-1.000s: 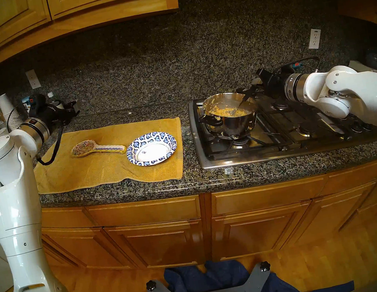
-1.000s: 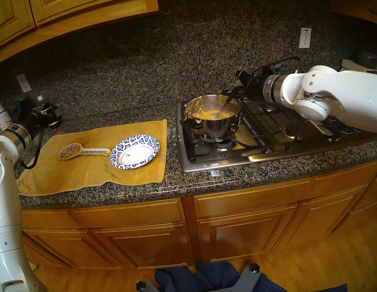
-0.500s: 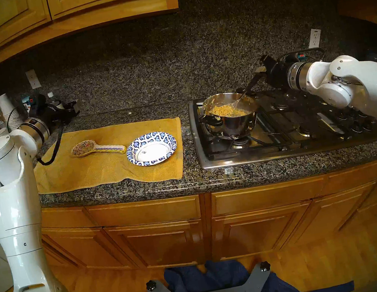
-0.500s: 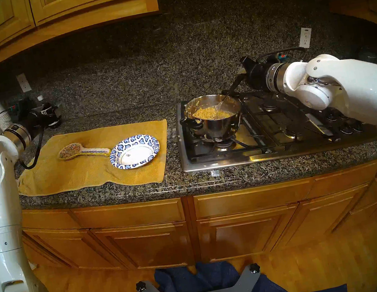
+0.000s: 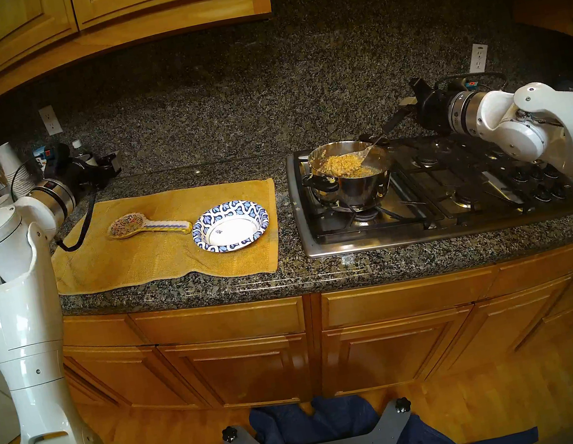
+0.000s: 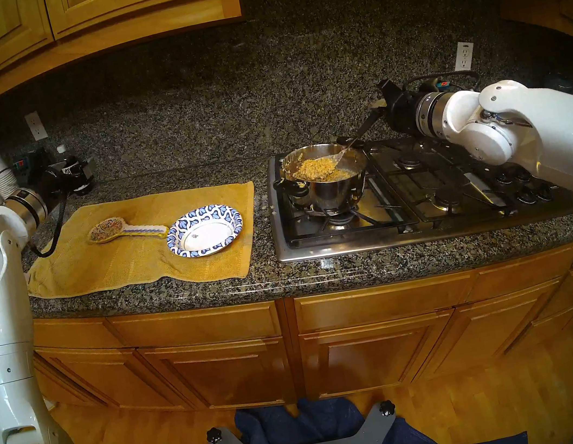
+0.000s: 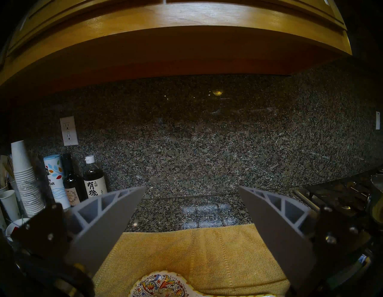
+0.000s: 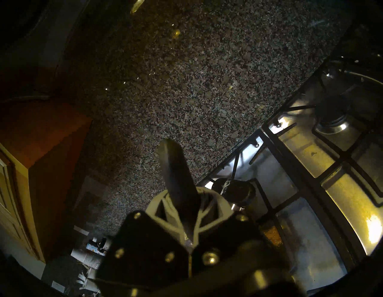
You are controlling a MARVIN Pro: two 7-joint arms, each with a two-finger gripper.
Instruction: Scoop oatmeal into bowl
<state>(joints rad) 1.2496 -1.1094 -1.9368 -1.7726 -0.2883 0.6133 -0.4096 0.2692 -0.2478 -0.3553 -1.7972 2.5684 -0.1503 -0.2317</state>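
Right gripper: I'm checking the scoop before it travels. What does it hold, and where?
The right gripper is shut on the spoon at its dark handle's end. Oatmeal fills its head.

Glossy steel pot (image 5: 354,181), rough cloth towel (image 5: 153,254)

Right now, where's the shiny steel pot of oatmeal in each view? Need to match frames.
Head stereo left: shiny steel pot right of centre, on the cooktop's front-left burner.
Head stereo right: same pot near centre, same burner.
Left wrist: only its rim at the far right edge.
Right wrist: only its black side handle near centre; the body is hidden behind the gripper.
Shared landmark: the steel gas cooktop.
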